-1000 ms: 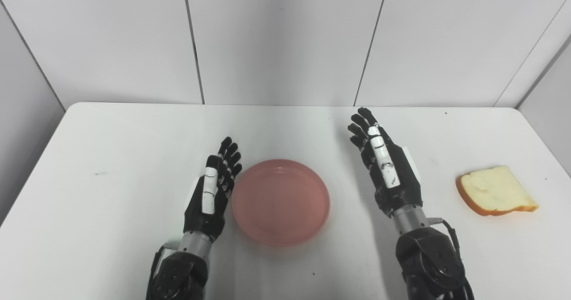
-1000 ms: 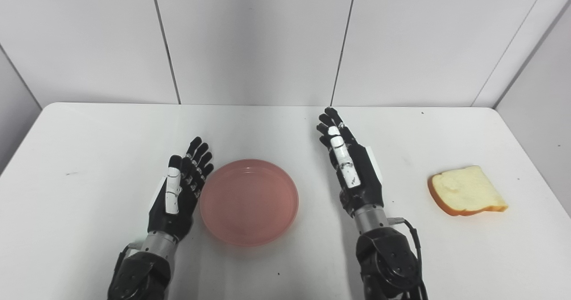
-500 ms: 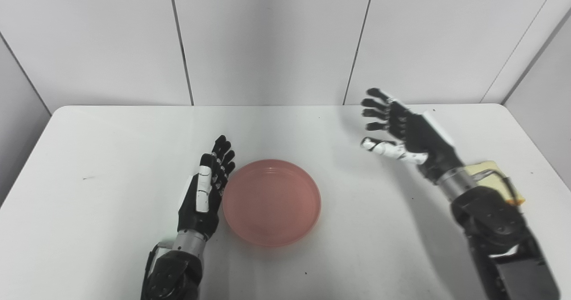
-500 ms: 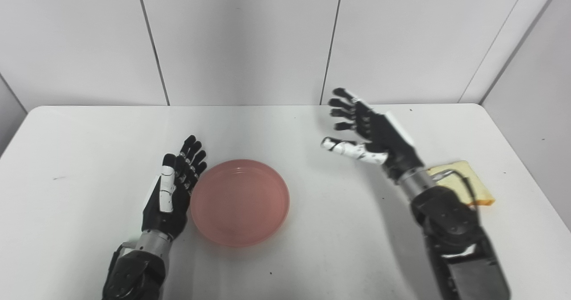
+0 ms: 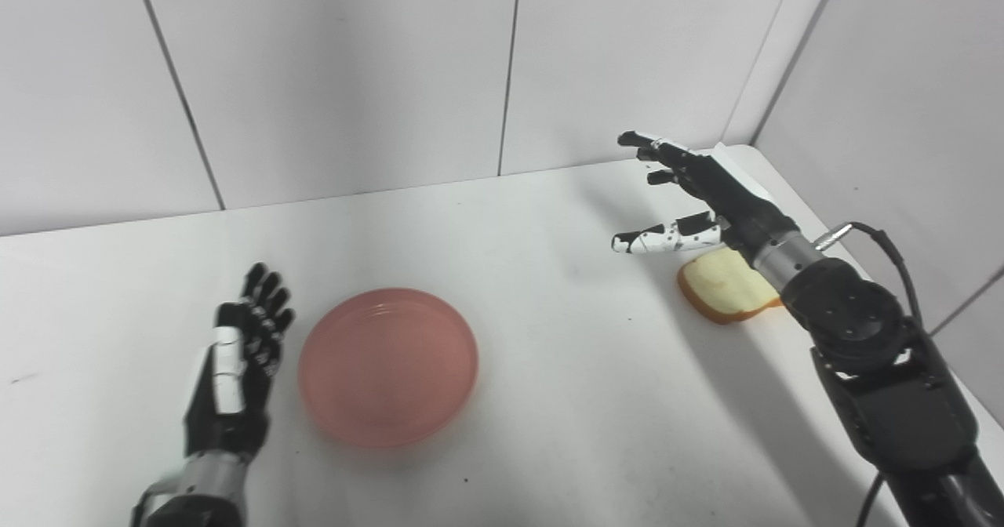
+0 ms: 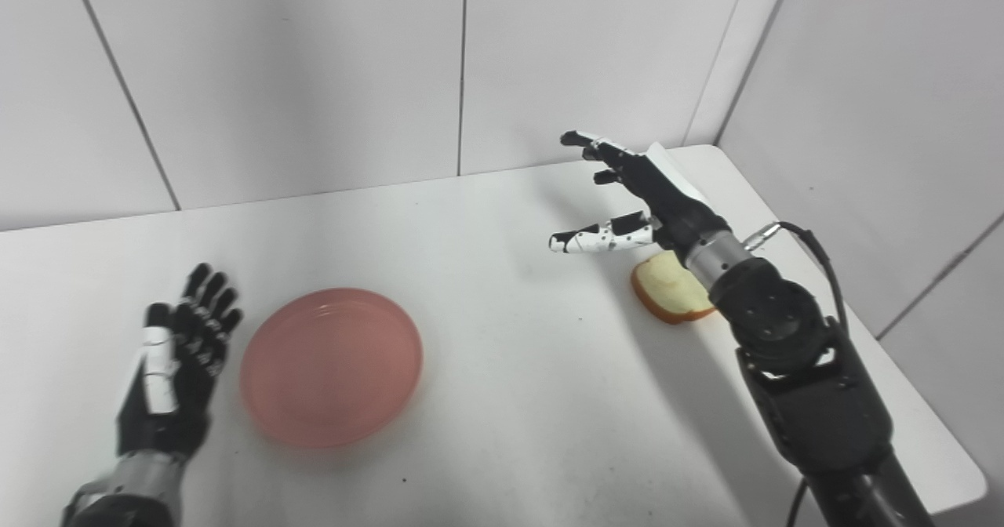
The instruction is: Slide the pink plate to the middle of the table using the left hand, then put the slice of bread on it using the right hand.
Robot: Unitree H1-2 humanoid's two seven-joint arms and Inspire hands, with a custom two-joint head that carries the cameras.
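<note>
Pink round plate [image 5: 388, 366] sits mid-table beside your open, empty left hand [image 5: 235, 370]. Your right hand [image 5: 698, 198] hovers spread and empty above the crusted bread slice [image 5: 725, 292], near the white table's [image 5: 549, 401] right edge.

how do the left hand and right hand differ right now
The left hand lies low beside the plate, fingers straight and together; the right hand is raised over the bread, fingers spread. The left hand's arm barely shows; the right hand's arm reaches far across the table. Both are open, holding nothing.
</note>
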